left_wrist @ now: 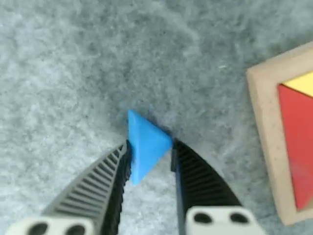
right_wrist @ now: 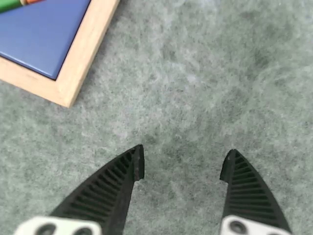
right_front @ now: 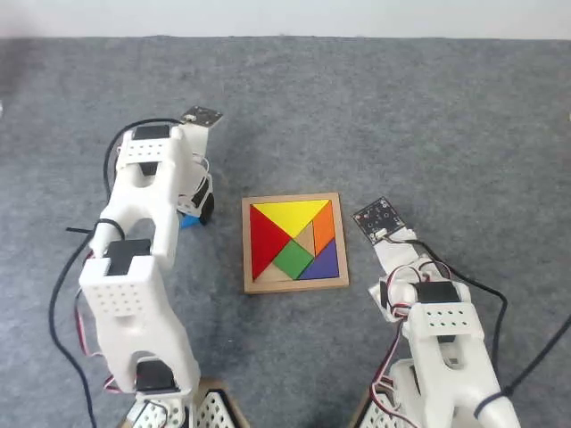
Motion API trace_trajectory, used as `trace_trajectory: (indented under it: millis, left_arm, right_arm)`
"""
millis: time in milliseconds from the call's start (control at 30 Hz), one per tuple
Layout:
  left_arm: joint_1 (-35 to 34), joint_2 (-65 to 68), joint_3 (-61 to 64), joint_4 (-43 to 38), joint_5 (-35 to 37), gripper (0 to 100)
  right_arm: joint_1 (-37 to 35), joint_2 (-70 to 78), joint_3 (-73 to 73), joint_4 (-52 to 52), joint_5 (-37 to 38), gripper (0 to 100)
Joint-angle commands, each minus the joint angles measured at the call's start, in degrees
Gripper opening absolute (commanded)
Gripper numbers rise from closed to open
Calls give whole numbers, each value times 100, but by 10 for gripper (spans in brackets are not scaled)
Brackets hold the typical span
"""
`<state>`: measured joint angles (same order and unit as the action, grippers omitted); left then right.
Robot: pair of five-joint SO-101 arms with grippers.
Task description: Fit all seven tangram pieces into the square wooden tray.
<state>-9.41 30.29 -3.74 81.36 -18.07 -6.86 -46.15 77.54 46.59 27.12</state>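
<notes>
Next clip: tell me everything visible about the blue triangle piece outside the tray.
The blue triangle is a small, bright blue piece with a smooth, matte look, possibly painted wood. It sits between the fingers of the left gripper, which press on two of its sides, with one corner pointing away from the gripper. It is over the grey carpet, apart from the wooden tray, off the edge nearest the red piece. Whether it touches the carpet cannot be told.
</notes>
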Motion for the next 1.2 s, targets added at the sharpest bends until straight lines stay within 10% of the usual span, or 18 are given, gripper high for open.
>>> trace_trajectory:
  millis: [0, 1167]
  left_arm:
    - [193, -176, -382, 466, 88, 101]
    - [580, 360, 4, -211, 53, 84]
  right_arm:
    - [-48, -119, -35, -101, 88, 263]
    - [-48, -119, -35, -101, 88, 263]
